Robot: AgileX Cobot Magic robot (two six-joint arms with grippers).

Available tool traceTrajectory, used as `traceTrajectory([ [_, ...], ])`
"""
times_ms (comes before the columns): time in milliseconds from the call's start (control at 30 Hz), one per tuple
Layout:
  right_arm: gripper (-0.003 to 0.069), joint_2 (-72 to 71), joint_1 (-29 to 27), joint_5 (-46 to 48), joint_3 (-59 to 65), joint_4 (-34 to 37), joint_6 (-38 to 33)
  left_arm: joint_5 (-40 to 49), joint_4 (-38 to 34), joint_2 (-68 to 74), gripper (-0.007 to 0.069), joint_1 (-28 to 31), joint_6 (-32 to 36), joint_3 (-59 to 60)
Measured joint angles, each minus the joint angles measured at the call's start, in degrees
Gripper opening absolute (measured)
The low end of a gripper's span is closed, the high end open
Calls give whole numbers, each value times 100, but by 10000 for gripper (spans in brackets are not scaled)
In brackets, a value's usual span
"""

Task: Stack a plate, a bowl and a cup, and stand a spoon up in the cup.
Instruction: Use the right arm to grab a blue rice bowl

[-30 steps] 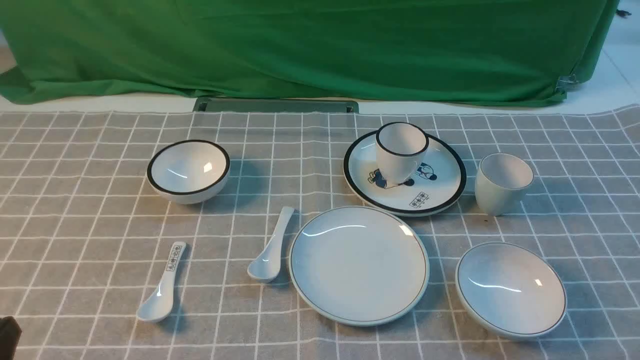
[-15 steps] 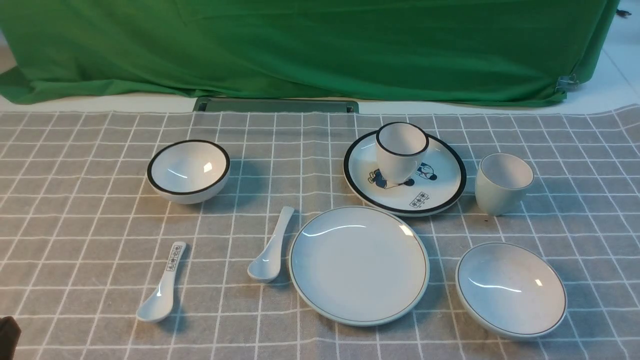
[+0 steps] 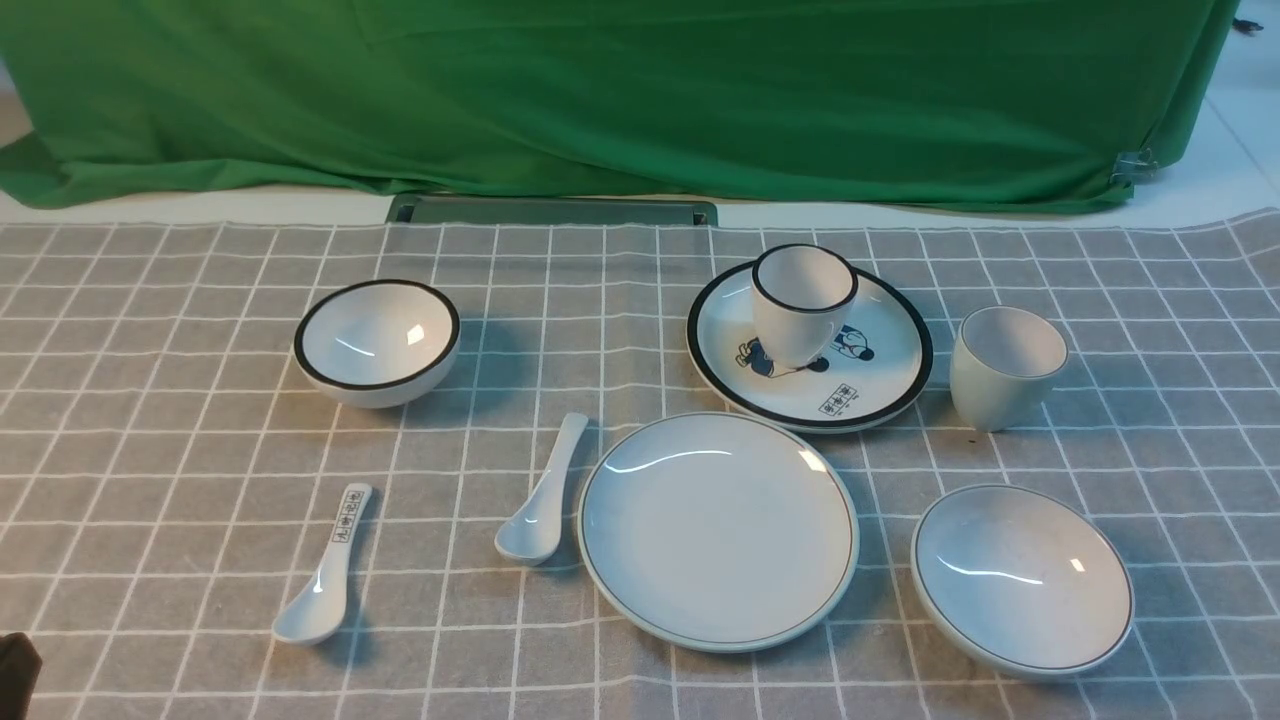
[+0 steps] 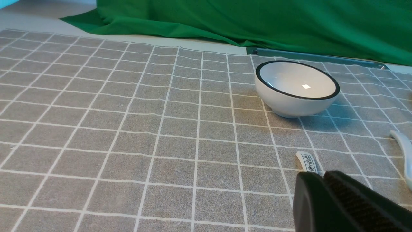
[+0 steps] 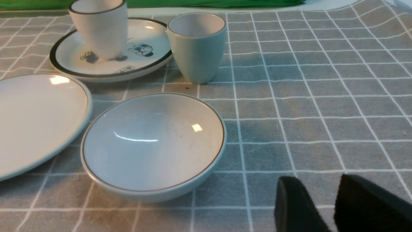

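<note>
In the front view, the plate (image 3: 718,530) lay on the checked tablecloth (image 3: 150,400) near the middle. The spoon (image 3: 543,490) lay just beside the plate on its left, and the bowl (image 3: 1022,578) sat near the plate on its right. The cup (image 3: 1005,366) stood upright behind the bowl, beside a cartoon plate (image 3: 885,370) carrying a black-rimmed cup (image 3: 803,300).

In the left wrist view, the left gripper (image 4: 322,176) had its fingers pressed together on nothing. It hung near a printed spoon (image 4: 308,161), with a black-rimmed bowl (image 4: 296,93) beyond.

In the right wrist view, the right gripper (image 5: 317,181) had its fingers narrowly apart and empty. It was near the bowl, with the cup farther off.
</note>
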Motion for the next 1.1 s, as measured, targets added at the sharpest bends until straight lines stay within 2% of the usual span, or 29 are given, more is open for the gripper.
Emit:
traceTrajectory([
  [233,242,0,0,0,0,0,0,-61,-42,0,17,0,0,0],
  [400,242,0,0,0,0,0,0,-735,-1683,0,17,0,-273,0],
  [433,242,0,0,0,0,0,0,-1010,-2396,0,17,0,-398,0],
  [467,242,0,0,0,0,0,0,-1220,-2716,0,17,0,-435,0],
  [600,242,0,0,0,0,0,0,-1575,-3184,0,17,0,-641,0],
  [733,242,0,0,0,0,0,0,-546,-3182,284,17,0,-383,-656],
  [867,242,0,0,0,0,0,0,799,-3166,1152,17,-5,695,-1711],
  [900,242,0,0,0,0,0,0,1365,-3166,1628,17,-5,1153,-2182],
  [1000,242,0,0,0,0,0,0,2457,-3159,2720,17,-29,1910,-3113],
  [1100,242,0,0,0,0,0,0,2780,-3159,3469,17,-276,2162,-3625],
])
